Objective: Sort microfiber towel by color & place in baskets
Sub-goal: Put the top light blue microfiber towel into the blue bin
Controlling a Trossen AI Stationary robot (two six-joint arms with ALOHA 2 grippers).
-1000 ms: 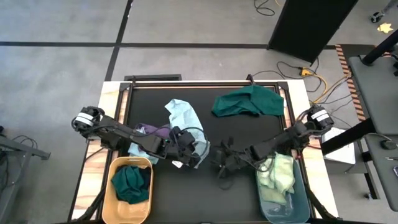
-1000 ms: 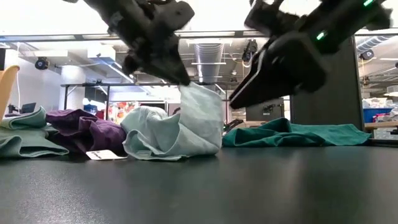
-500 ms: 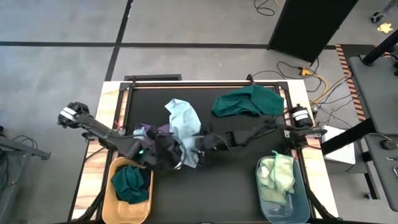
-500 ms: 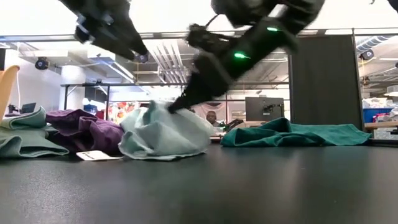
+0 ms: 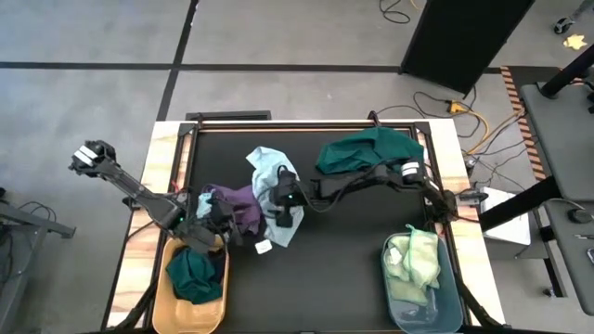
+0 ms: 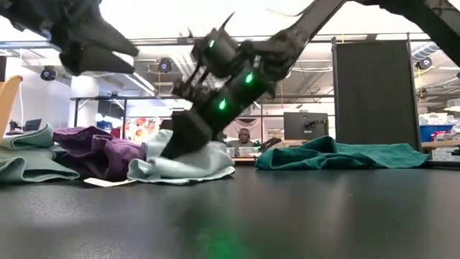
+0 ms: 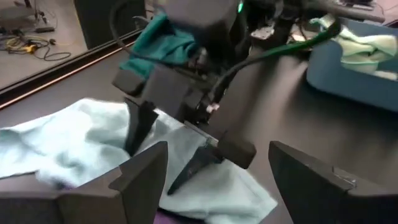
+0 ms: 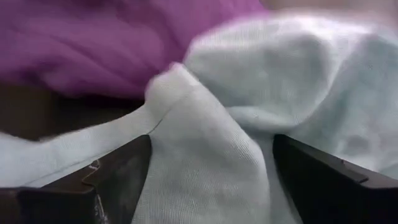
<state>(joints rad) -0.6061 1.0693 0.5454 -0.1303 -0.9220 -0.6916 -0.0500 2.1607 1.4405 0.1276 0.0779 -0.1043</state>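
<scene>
A light blue towel lies rumpled on the black table next to a purple one. My right gripper reaches across from the right and stands open on the light blue towel. My left gripper hangs open above the purple towel's near side, by the orange-yellow basket, touching nothing. That basket holds a dark green towel. The grey-blue basket holds pale yellow-green towels. My right gripper has both open fingers set tip-down on the middle of the light blue towel, slanting down from the table's far right. A rumpled fold of it rises between the fingers. The towel lies slack on the table.
Another dark green towel lies spread at the table's far right. A pale green cloth shows at the left in the low view. A white tag lies near the light blue towel. Bare tabletop lies between the two baskets.
My left gripper has opened, let go of the light blue towel's raised peak, and drawn back toward the orange-yellow basket. The towel has dropped into a lower heap. My right gripper has swung from beside the grey-blue basket toward the table's left and come down onto the towel.
</scene>
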